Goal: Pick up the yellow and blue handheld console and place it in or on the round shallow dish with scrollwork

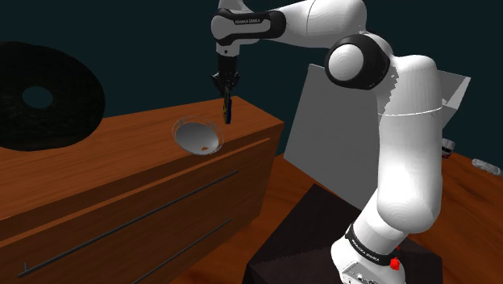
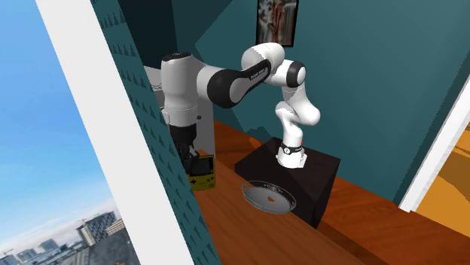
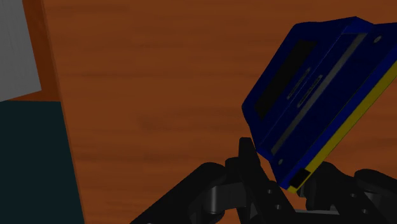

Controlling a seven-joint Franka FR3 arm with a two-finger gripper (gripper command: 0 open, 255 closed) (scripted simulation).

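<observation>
The handheld console (image 3: pixel 321 95), blue on the back with a yellow front edge, is clasped between the fingers of my gripper (image 3: pixel 286 178). In the shoulder view the gripper (image 1: pixel 227 90) points down and the console (image 1: pixel 229 110) hangs from it, just above and to the right of the round shallow dish (image 1: pixel 197 135) on the wooden top. The second exterior view shows the console's yellow face (image 2: pixel 202 172) under the gripper (image 2: pixel 188 156), with the dark dish (image 2: pixel 267 197) lower and further toward that view's right. A small orange mark lies in the dish.
The dish rests near the right end of a wooden cabinet (image 1: pixel 121 185) with long drawer handles. A large black ring-shaped object (image 1: pixel 40 97) stands at the cabinet's far left. A grey panel (image 1: pixel 322 121) stands behind the arm, and my black stand (image 1: pixel 322 242) sits below.
</observation>
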